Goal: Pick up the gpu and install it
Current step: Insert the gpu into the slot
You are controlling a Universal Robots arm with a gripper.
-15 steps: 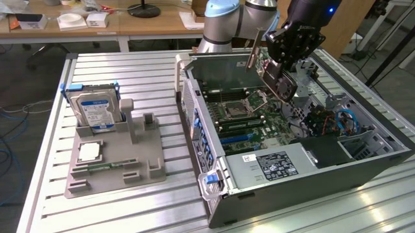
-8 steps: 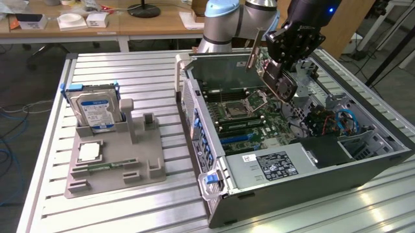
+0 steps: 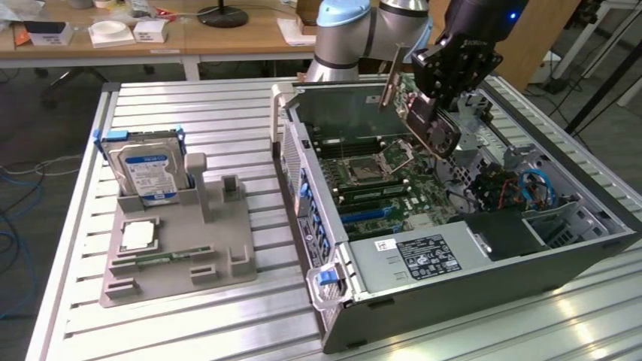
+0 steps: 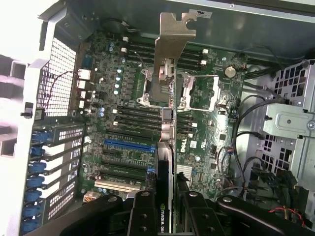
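On the counter (image 3: 201, 105), just beside the open computer case (image 3: 482, 293) at the exterior view's left, one gray holder (image 3: 206, 233) carries one hard drive (image 3: 149, 173), one processor (image 3: 138, 235) and one memory stick (image 3: 161, 258). Farther back, over the case's motherboard (image 3: 377, 192), the single gripper (image 3: 441, 94) clamps the one gpu (image 3: 431, 128).

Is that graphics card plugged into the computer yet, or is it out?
Out. The gripper holds the gpu in the air above the motherboard inside the open case, not seated in any slot.
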